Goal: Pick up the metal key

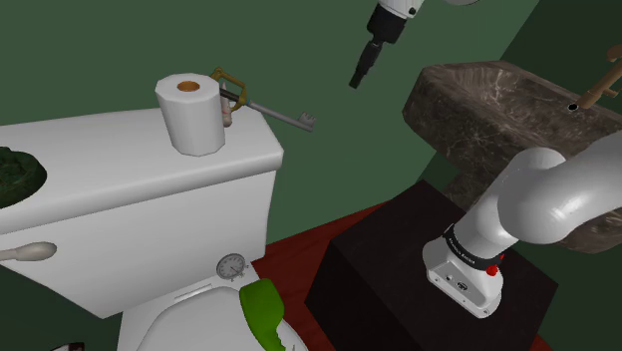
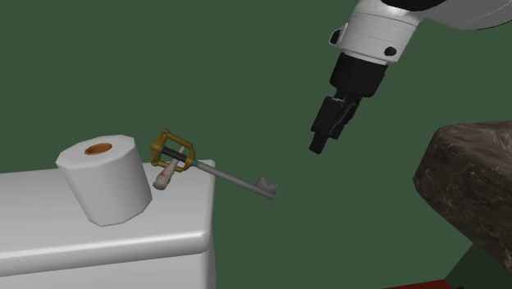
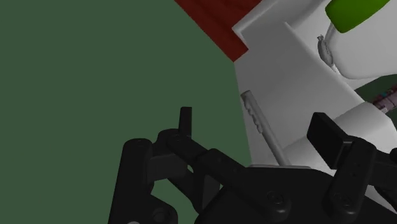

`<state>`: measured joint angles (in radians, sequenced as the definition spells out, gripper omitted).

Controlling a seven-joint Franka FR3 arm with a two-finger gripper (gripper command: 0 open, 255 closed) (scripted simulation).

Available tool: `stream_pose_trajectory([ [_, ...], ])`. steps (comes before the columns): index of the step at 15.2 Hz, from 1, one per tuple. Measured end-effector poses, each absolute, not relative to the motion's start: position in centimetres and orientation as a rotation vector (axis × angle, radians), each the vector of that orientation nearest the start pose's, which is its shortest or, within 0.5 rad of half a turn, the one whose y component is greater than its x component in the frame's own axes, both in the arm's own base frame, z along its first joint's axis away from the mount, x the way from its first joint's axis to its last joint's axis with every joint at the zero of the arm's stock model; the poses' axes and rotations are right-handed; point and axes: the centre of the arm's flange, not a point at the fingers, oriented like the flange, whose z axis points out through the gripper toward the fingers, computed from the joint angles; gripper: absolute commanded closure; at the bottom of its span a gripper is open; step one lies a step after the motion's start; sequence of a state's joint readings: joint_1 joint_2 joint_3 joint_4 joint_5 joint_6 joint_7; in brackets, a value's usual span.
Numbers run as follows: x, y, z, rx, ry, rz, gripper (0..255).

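Note:
The key (image 1: 284,117) has a gold bow, a black grip and a grey shaft. It lies on the white toilet tank (image 1: 130,189) beside a toilet paper roll (image 1: 191,115), and its toothed end juts past the tank's edge. My gripper (image 1: 357,82) hangs open in the air, above the toothed end and off toward the shoulder view's right, touching nothing. From the second exterior view the key (image 2: 234,176) sits lower and to the left of the gripper (image 2: 317,148). Looking along the gripper (image 3: 254,119), the grey shaft (image 3: 259,121) shows between the spread fingers, far below.
A dark stone sink (image 1: 498,100) with a brass tap (image 1: 603,85) stands at the shoulder view's right, close to the arm. The black stand (image 1: 399,269) sits on a red floor. A green object (image 1: 264,309) and a small dial (image 1: 231,265) are on the toilet below the tank.

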<state>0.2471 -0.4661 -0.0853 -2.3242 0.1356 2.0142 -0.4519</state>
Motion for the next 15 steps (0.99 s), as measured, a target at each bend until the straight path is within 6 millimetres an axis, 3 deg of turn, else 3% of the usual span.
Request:
stream_pose_trajectory([
  [7,47.1,13.2,50.2,-2.672,-1.146,-0.365,0],
  [15,50.5,21.1,48.0,-2.407,-1.458,-0.47,0],
])
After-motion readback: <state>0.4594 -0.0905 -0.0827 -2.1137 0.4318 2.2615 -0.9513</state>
